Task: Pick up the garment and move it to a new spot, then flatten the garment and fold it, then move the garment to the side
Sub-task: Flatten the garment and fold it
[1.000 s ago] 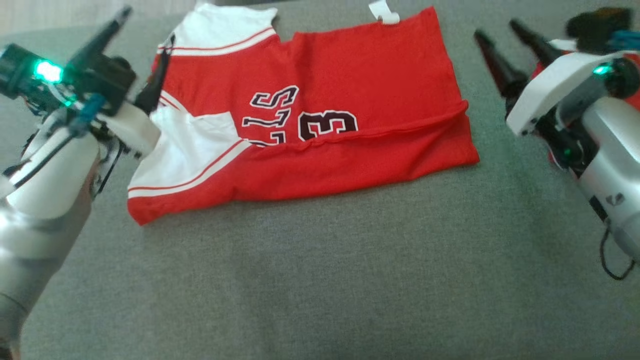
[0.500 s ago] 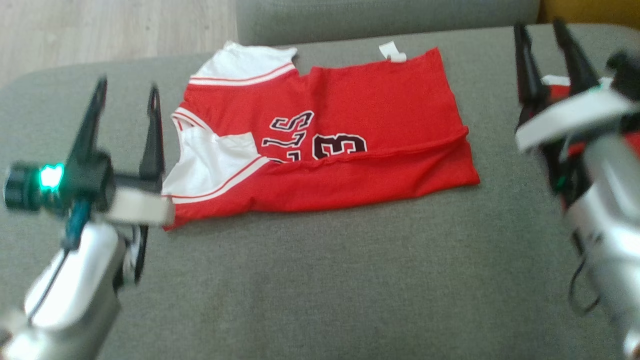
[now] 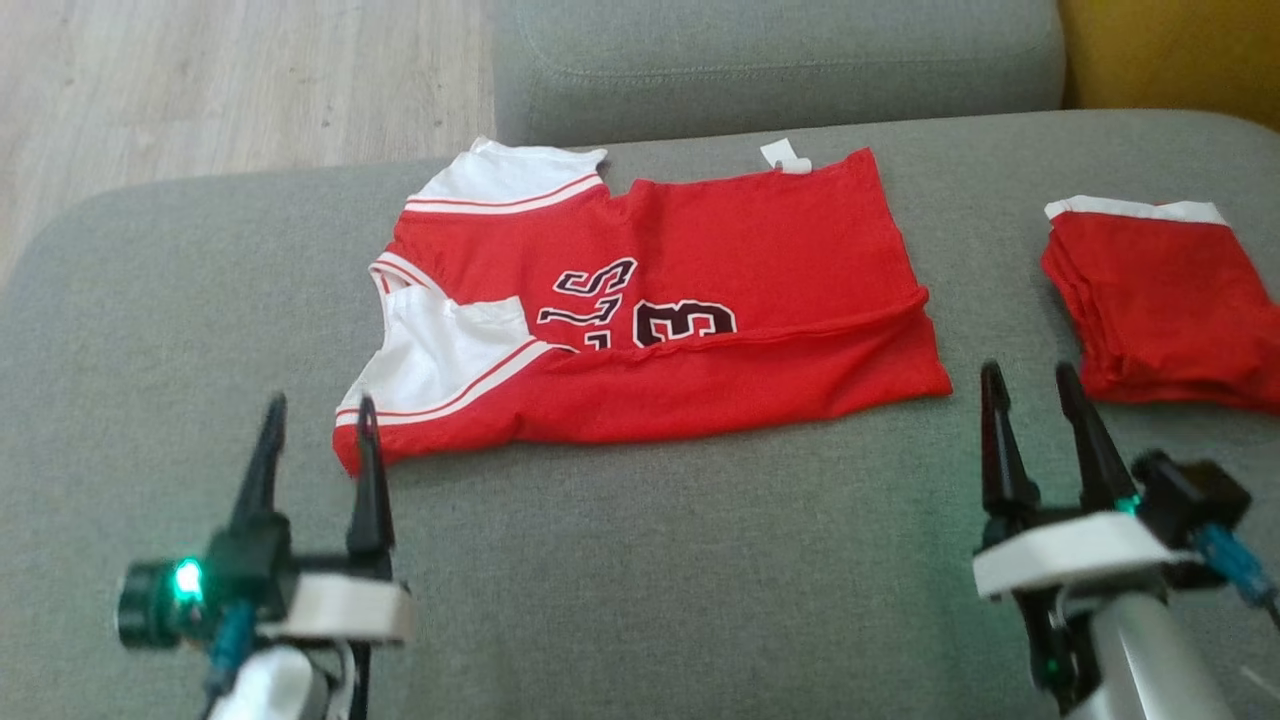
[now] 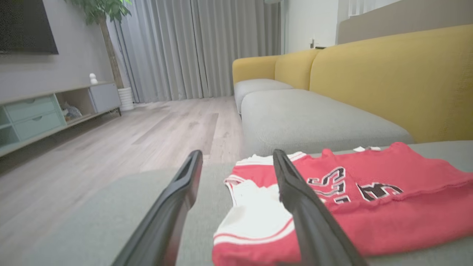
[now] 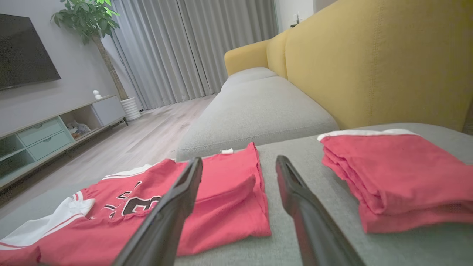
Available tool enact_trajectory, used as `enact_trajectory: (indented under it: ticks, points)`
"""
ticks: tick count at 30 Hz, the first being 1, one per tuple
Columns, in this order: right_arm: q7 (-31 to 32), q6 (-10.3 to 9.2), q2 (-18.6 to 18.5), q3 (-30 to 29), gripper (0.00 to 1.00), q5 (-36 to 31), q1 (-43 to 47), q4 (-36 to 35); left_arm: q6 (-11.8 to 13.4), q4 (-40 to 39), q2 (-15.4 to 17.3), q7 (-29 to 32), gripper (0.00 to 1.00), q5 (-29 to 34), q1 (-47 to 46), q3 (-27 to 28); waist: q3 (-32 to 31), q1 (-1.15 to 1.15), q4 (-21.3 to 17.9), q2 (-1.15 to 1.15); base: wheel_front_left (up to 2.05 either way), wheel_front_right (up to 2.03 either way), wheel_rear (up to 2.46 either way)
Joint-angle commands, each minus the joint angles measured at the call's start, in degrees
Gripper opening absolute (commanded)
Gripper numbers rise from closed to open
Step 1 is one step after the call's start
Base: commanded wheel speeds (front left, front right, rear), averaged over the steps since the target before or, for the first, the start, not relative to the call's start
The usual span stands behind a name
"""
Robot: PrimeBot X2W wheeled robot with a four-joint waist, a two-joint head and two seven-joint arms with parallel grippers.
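While the red jersey (image 3: 650,300) lies spread across the middle of the grey sofa seat (image 3: 650,590), the folding looks only partly done. Its near long edge is turned up over the body, and that flap covers the lower part of the black lettering and number. The white-trimmed shoulders point to the robot's left and a small white label (image 3: 785,157) sticks out at the far edge. The cloth sits fairly flat (only a soft ridge shows along the fold line), so I judge the placing and flattening finished and one fold made.

The left gripper (image 3: 320,403) is on the near side of the jersey by its near-left corner, with its fingers spread wide and nothing between them. Whether a fingertip brushes the cloth cannot be told. The right gripper (image 3: 1028,370) is likewise wide open and empty. It is just off the jersey's near-right corner, between it and a folded red garment (image 3: 1160,300) lying well apart to the right.

What seems left is at least one more fold to shorten the long strip, then carrying the bundle aside, perhaps toward that folded piece. The thin fabric will likely slip unless both corners are pinched together.
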Motion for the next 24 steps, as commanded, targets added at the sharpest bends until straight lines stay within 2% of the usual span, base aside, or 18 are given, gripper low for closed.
enact_trajectory:
  ticks: [1,7,8,10,13,15,24]
  points:
    - [-0.6,-0.05,0.2,0.7,1.0,-0.6,-0.6,-2.8,-0.5,-1.1,0.4,-0.3,1.0,0.8,-1.3,3.1,0.0,0.01,-0.1,0.0,0.0,0.0,0.0]
    - [-0.6,-0.05,0.5,-0.1,1.0,-0.8,1.0,-5.2,-2.4,0.0,-1.8,-0.3,1.0,2.9,-0.2,6.0,0.1,0.01,-0.7,0.0,0.0,0.0,0.0]
    - [-0.6,-0.05,0.6,0.4,1.0,-0.6,0.7,-6.3,-4.0,1.4,-2.7,-0.3,1.0,3.3,-0.5,7.4,0.7,0.01,-1.3,0.0,0.0,0.0,0.0]
    - [-0.5,-0.05,0.6,0.5,1.0,-0.3,0.5,-7.0,-5.1,4.5,-3.1,-0.3,1.0,2.7,-1.0,7.8,1.5,0.01,-1.6,0.0,0.0,0.0,0.0]
    - [-0.4,-0.05,0.6,0.7,1.0,-0.1,0.5,-7.7,-5.8,8.5,-3.2,0.1,1.0,1.8,-2.3,8.0,2.4,0.01,-2.0,0.0,0.0,0.0,0.0]
    - [-0.2,-0.05,0.6,1.1,1.0,0.1,0.4,-8.5,-6.7,14.1,-3.2,2.3,1.0,1.1,-4.9,7.8,3.9,0.01,-2.5,0.0,0.0,0.0,0.0]
    - [0.1,-0.05,0.6,2.3,1.0,0.1,-0.7,-9.3,-7.0,25.0,-2.6,6.8,1.0,-0.1,-10.7,8.2,7.3,0.01,-4.6,0.0,0.0,0.0,0.0]
